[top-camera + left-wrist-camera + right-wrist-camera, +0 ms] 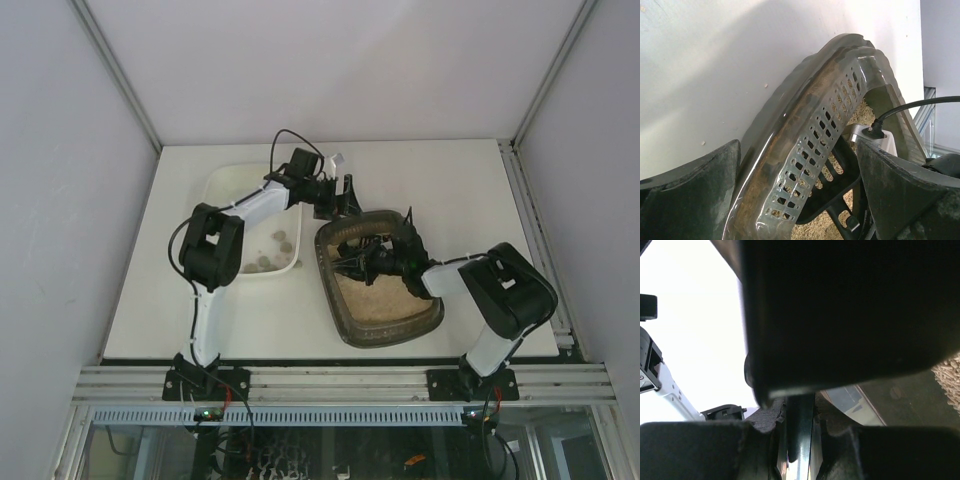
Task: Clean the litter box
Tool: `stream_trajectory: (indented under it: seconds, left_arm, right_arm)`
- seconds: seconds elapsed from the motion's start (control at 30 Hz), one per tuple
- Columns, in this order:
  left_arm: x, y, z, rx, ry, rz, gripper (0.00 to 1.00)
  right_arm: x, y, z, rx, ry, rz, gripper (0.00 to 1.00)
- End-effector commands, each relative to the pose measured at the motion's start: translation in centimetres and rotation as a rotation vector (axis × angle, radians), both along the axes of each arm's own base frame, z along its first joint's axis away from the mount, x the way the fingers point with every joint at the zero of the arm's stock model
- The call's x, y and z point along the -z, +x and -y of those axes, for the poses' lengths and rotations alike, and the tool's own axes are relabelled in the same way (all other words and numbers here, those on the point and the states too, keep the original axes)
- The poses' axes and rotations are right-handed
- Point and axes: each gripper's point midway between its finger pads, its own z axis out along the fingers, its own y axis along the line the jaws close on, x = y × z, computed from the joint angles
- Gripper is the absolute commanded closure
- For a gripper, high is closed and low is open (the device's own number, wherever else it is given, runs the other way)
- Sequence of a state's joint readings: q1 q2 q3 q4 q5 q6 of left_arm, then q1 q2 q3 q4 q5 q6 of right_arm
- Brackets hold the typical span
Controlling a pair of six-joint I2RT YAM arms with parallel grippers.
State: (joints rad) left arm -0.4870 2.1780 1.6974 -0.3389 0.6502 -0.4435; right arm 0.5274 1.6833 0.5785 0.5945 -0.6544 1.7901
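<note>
Nearest the arm bases, the litter box (390,338) sits on the table (460,200) at roughly 5 o'clock from the table's centre, set askew to the near edge. Beige litter (385,300) covers its near half.

The right gripper (372,262) is inside the box, toward its far end. Its jaws are clamped on the handle of the scoop (352,265); the right wrist view shows a narrow bar (800,440) pinched between the pads (705,450).

The white tray (240,195) lies at 10 o'clock from the centre, just beside the box, and holds several grey clumps (272,250).

The left gripper (345,200) hovers at the box's far rim, at 12 o'clock of the box. Its fingers (690,200) stand wide apart, astride the rim, gripping nothing. Contact with the rim cannot be confirmed.
</note>
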Motion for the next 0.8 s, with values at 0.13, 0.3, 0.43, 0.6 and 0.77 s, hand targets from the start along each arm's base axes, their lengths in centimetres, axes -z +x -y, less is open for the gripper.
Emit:
stream_trajectory:
  seconds: [0.13, 0.3, 0.43, 0.6, 0.77]
  left_arm:
    - [-3.9, -3.4, 1.4, 0.070, -0.078, -0.038, 0.00]
    - [-3.8, -3.4, 1.3, 0.069, -0.072, -0.033, 0.00]
    - [-3.9, -3.3, 1.2, 0.069, -0.070, -0.024, 0.00]
    - [-3.7, -3.3, 1.0, 0.069, -0.060, -0.018, 0.00]
    - [-3.5, -3.2, 0.7, 0.064, -0.053, -0.018, 0.00]
  right_arm:
    - [1.1, 1.5, -0.1, 0.077, 0.014, 0.131, 1.00]
    - [0.4, 0.6, 0.2, 0.058, 0.035, 0.198, 1.00]
    - [0.5, -1.2, 1.1, 0.028, 0.019, 0.207, 1.00]
    - [1.0, -3.3, 1.9, -0.010, -0.031, 0.192, 1.00]
    - [0.7, -4.9, 2.8, -0.044, -0.080, 0.204, 1.00]
